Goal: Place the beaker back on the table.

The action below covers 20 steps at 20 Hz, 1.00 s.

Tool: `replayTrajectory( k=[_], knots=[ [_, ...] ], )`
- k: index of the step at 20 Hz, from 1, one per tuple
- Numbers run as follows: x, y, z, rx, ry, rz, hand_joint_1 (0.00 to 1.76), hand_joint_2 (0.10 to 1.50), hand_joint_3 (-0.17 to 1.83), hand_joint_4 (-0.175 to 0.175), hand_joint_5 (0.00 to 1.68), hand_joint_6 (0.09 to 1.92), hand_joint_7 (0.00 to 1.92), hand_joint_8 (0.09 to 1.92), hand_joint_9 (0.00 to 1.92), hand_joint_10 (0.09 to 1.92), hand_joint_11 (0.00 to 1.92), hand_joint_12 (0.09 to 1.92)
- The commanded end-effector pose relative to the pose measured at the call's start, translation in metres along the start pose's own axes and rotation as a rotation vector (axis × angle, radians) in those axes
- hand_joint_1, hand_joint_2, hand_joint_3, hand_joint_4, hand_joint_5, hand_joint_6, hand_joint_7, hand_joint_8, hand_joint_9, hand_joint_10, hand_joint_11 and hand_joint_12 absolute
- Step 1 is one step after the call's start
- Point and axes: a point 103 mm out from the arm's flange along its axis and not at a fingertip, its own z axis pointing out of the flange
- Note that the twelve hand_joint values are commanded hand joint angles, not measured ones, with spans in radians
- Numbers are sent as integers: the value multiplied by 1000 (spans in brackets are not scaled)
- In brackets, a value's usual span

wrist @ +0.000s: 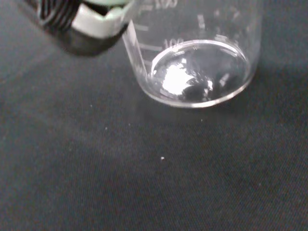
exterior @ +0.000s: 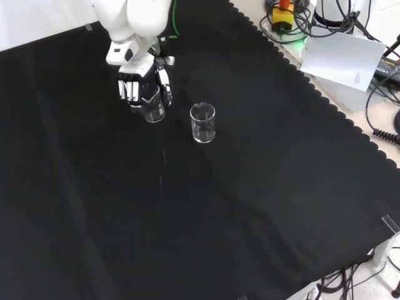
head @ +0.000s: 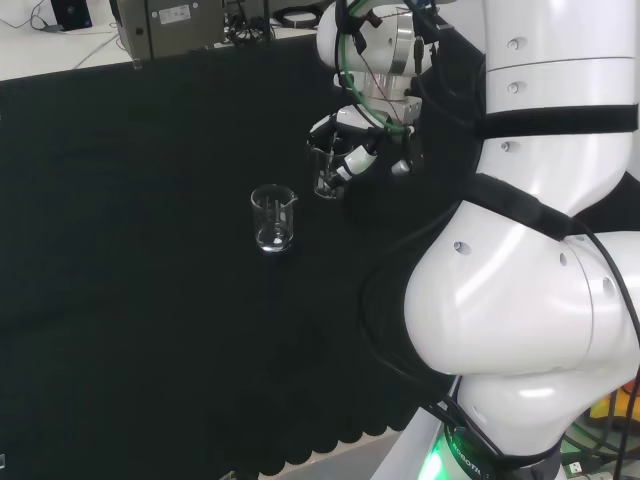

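Beaker low over the cloth, not yet let go

Beaker (exterior: 152,107) sits inside the hand (exterior: 140,84), far-left part of the tabletop (exterior: 262,206) in front view; fingers (exterior: 130,89) curled round its wall w/ thumb on the other side, so it's gripped, upright or near enough. Wrist view shows the glass base (wrist: 199,77) right down at the black cloth; can't tell if it touches or hangs just above. Looks empty.

Risks, as a judgement:
- If base isn't fully down when the fingers uncurl, it drops the last bit and could tip or roll; clear glass on soft cloth, wobble likely.
- If fingers open unevenly, one may drag the rim and pull it over as the hand lifts.
- Cloth has faint wrinkles; a fold under the base = tilted footing.

Around: second beaker (exterior: 202,122), also clear and empty-looking, stands upright just to the right of the held one in front view, apart from it, not touching. In head view it's (head: 273,219) nearer-left of the hand. It's the only obstacle; a sideways retreat toward it could knock it. Rest of cloth nearby is bare.
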Motion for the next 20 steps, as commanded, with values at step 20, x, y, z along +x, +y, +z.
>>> replayTrajectory(
  k=[20],
  knots=[
    [84,-40,-127,71,-113,165,735,813,-13,-41,334,208,117,718,608,87,130,1407]
  ],
)
